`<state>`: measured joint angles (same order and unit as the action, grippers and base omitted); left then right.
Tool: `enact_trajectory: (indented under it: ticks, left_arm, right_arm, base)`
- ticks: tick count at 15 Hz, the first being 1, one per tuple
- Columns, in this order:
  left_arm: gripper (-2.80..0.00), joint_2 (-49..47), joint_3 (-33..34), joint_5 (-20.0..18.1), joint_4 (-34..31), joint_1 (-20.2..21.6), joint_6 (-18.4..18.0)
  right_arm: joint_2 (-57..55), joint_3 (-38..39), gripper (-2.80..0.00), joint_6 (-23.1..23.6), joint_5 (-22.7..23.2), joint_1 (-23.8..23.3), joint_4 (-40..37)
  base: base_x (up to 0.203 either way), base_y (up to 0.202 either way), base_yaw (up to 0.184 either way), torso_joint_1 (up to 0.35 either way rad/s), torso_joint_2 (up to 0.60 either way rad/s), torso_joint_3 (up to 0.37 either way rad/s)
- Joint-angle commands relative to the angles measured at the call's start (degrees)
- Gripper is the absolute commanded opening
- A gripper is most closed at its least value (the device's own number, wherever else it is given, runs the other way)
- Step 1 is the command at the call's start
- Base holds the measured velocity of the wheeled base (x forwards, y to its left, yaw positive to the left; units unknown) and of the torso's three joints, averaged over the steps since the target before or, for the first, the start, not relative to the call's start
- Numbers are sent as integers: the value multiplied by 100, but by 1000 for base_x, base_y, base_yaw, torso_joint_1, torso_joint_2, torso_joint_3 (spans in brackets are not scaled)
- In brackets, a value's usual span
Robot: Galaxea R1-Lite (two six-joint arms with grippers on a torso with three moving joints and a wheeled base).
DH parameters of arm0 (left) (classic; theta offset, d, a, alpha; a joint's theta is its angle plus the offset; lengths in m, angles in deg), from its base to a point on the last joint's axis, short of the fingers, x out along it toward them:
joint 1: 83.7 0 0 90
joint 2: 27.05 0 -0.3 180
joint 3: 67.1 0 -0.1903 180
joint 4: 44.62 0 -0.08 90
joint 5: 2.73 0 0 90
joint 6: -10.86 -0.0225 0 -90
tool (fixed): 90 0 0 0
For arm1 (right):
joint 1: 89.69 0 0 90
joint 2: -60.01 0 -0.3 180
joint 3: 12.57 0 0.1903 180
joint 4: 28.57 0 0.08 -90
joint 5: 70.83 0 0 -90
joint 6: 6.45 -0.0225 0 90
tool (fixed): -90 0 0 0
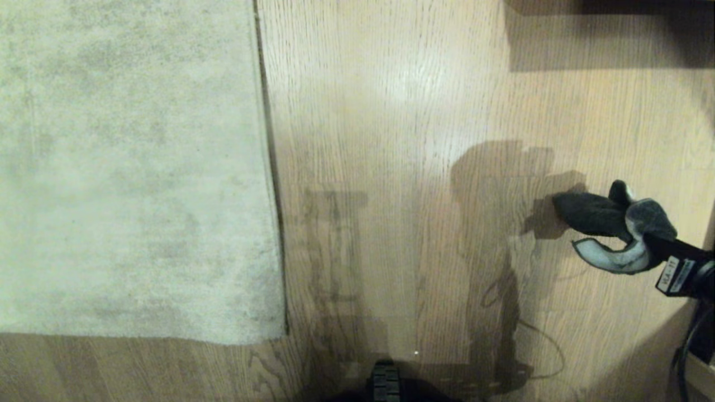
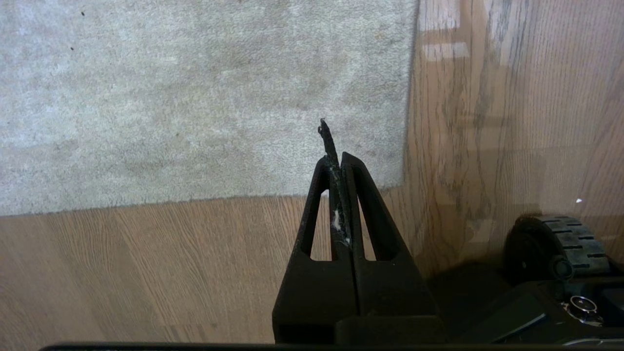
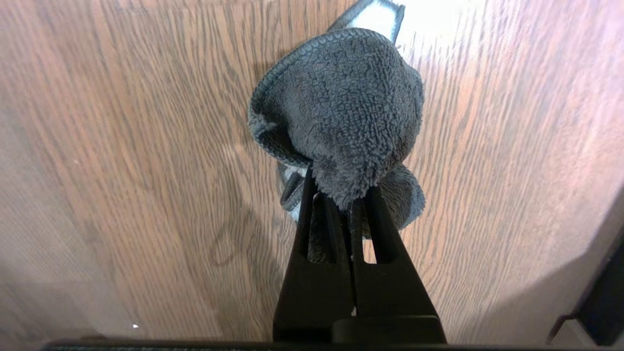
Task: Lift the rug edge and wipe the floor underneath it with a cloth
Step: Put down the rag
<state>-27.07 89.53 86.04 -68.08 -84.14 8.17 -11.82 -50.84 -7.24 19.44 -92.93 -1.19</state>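
The pale grey rug [image 1: 128, 167] lies flat at the left, its straight rug edge [image 1: 272, 167] running away from me along the wood floor [image 1: 391, 139]. At the far right, above the bare planks, my right gripper [image 1: 642, 239] is shut on the dark grey cloth [image 1: 600, 215], which hangs bunched from its tips with pale edging showing. The right wrist view shows the cloth [image 3: 346, 102] pinched in the gripper [image 3: 341, 191] above the floor [image 3: 146, 146]. My left gripper [image 2: 339, 158] is shut, with a thin dark strip jutting out past its tips, hanging over the rug's near corner [image 2: 390, 165]; it is outside the head view.
My base wheel [image 1: 385, 382] sits at the near edge, also seen as the wheel [image 2: 560, 243] in the left wrist view. Dark furniture [image 1: 614, 28] stands at the far right, and a cable [image 1: 684, 346] hangs by the right arm.
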Motion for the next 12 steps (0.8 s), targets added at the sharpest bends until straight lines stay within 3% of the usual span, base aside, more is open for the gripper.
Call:
enact_trajectory:
  ticks: [1,5,6,12]
  left_arm:
    - [-280,2,0,0,1,0,-3]
    - [-280,2,0,0,1,0,-3]
    - [-280,2,0,0,1,0,-3]
    - [-280,2,0,0,1,0,-3]
  right_arm:
    - [-279,48,-280,0,8,6,116]
    - [-259,192,-280,0,8,1,137]
    - [-244,220,0,0,8,5,137]
    - [-270,431,0,0,17,17,344]
  base:
    - [0,0,0,0,0,0]
    - [0,0,0,0,0,0]
    - [0,0,0,0,0,0]
    - [0,0,0,0,0,0]
